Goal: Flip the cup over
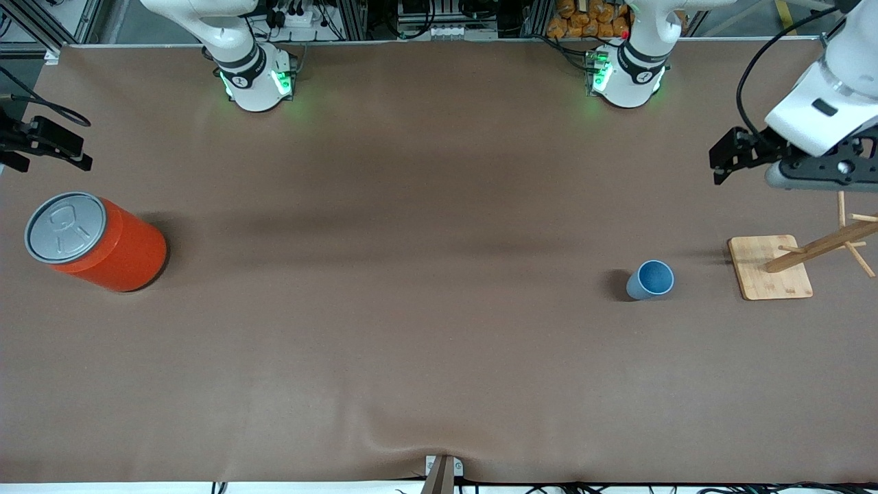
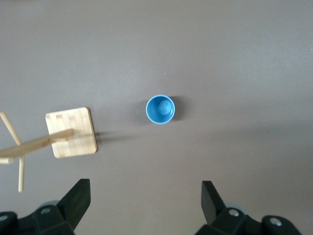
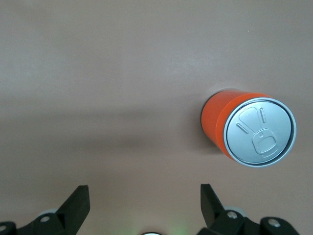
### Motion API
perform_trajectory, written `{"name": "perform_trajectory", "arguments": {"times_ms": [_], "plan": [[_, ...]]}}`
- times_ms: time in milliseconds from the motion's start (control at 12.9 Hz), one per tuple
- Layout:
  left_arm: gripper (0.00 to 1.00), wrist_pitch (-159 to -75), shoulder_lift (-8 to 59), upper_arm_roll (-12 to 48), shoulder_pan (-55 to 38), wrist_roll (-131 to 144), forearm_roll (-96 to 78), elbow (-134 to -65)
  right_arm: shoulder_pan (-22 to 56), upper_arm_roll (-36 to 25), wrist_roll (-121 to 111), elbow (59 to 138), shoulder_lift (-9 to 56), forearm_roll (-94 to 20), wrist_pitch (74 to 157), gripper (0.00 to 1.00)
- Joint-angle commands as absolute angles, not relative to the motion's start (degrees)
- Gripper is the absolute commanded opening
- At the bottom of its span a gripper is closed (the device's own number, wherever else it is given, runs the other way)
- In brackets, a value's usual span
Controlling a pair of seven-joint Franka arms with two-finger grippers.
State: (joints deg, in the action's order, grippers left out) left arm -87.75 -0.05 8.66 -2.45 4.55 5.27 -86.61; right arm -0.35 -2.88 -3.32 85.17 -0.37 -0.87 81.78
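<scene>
My right claw [image 1: 41, 144] hangs spread and empty over the tabletop [image 1: 411, 329] at the right arm's end, above bare surface just beside the orange can [image 1: 96, 241]; in the right wrist view its two black fingers [image 3: 73, 208] stand wide apart with nothing between them. One can is on the tabletop: a large orange cylinder, upright, with a grey pull-tab lid.

Across a long bare stretch of brown tabletop, toward the left arm's end, stands the cup [image 1: 651, 280]. There is one cup: a small light-blue tapered tumbler with no handle, upright on its narrower base, mouth facing up, its inside a darker blue. It stands alone, touching nothing, with a short shadow on the side toward the can. In the left wrist view the cup [image 2: 160, 109] shows as a blue ring around its round floor.

Near the cup, still closer to the left arm's end, is one wooden rack [image 1: 796, 261]: a square pale wood base with a slanting-looking post and thin pegs. Cup and rack stand apart.

My left claw [image 1: 737, 158] hovers released over the tabletop by the rack, its fingers [image 2: 76, 200] wide apart and gripping nothing.
</scene>
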Motion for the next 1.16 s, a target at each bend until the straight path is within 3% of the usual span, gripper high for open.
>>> {"name": "perform_trajectory", "arguments": {"times_ms": [0, 309, 1081], "plan": [[1.0, -86.1, -2.2, 8.9, 0.1, 5.9, 2.7, -88.3, -0.4, -2.8, -3.9, 85.4, -1.2, -0.6, 81.2, 1.0], [1.0, -86.5, -9.0, 8.8, 0.4, 8.7, -0.4, -94.6, -0.3, -2.7, -3.9, 85.4, -1.1, -0.6, 81.4, 1.0], [1.0, -84.2, -8.6, 8.1, 2.9, 7.9, 0.0, -92.2, -0.7, -2.9, -4.0, 85.3, -1.0, -0.7, 81.6, 1.0]]}}
